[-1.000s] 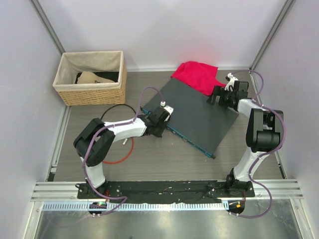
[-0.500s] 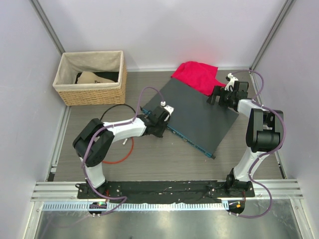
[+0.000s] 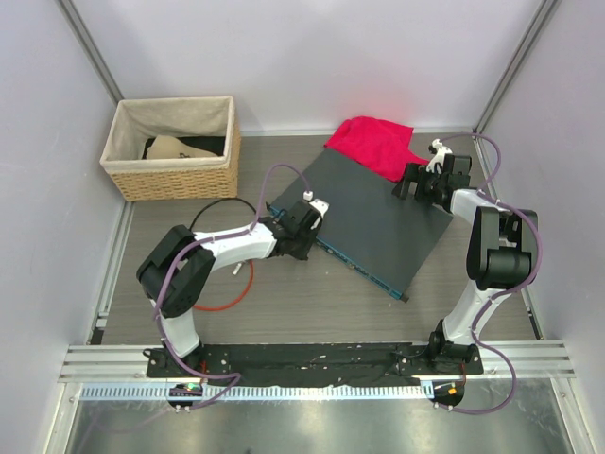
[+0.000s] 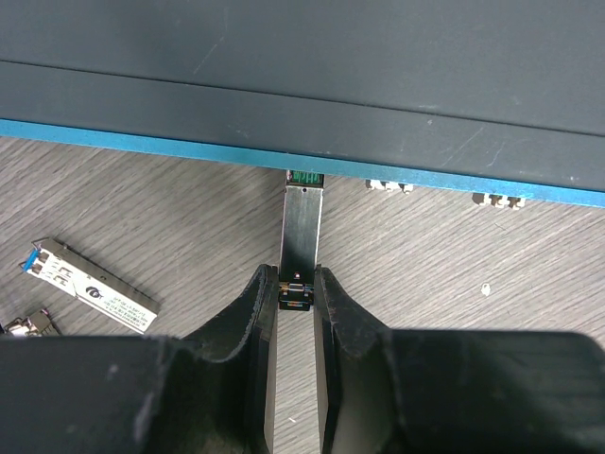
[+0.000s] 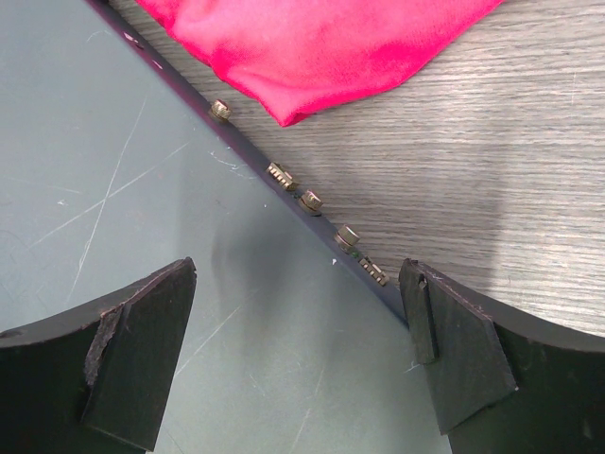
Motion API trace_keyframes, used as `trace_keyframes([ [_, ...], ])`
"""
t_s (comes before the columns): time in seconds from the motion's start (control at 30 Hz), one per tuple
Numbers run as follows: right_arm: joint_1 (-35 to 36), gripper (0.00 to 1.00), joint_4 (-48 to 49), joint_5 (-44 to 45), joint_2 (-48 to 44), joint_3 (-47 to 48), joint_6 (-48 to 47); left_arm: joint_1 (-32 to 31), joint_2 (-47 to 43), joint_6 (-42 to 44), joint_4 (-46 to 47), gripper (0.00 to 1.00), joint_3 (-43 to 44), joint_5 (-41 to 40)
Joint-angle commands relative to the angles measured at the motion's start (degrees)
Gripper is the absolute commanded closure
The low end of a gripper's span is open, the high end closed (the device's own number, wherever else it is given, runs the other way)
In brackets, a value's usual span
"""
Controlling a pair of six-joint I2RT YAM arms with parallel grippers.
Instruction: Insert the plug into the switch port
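Left gripper (image 4: 296,288) pinches the plug (image 4: 302,227), tip at the switch port (image 4: 305,177), near-left face. Right gripper (image 5: 298,355) is spread over the box (image 5: 142,189), far-right corner. No visible change in the last second; the plug is probably not seated.

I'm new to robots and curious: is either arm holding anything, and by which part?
The left jaws pinch the metal plug by its rear end, tip at the switch port. The right jaws hold nothing.

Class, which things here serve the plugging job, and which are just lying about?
Job: slim silver metal plug, left gripper pinching it, teal-fronted flat dark-grey switch box, its port.
Lying about: woven basket, red cloth, spare silver blue-tabbed module.
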Motion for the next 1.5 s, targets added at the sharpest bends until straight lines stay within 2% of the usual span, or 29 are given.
trace_keyframes([
  [0.0,1.1,0.01,-2.34,-2.65,-2.34,-0.98,1.93,0.52,-1.58,-0.2,0.15,1.0,2.35,-1.15],
  [1.17,1.1,0.01,-1.99,-2.65,-2.34,-1.24,2.02,0.52,0.8,-0.82,1.2,1.0,3.32,0.96],
  [1.47,1.1,0.01,-1.46,-3.71,-2.25,-1.41,1.67,0.52,2.03,-0.55,5.5,1.0,2.7,2.37],
])
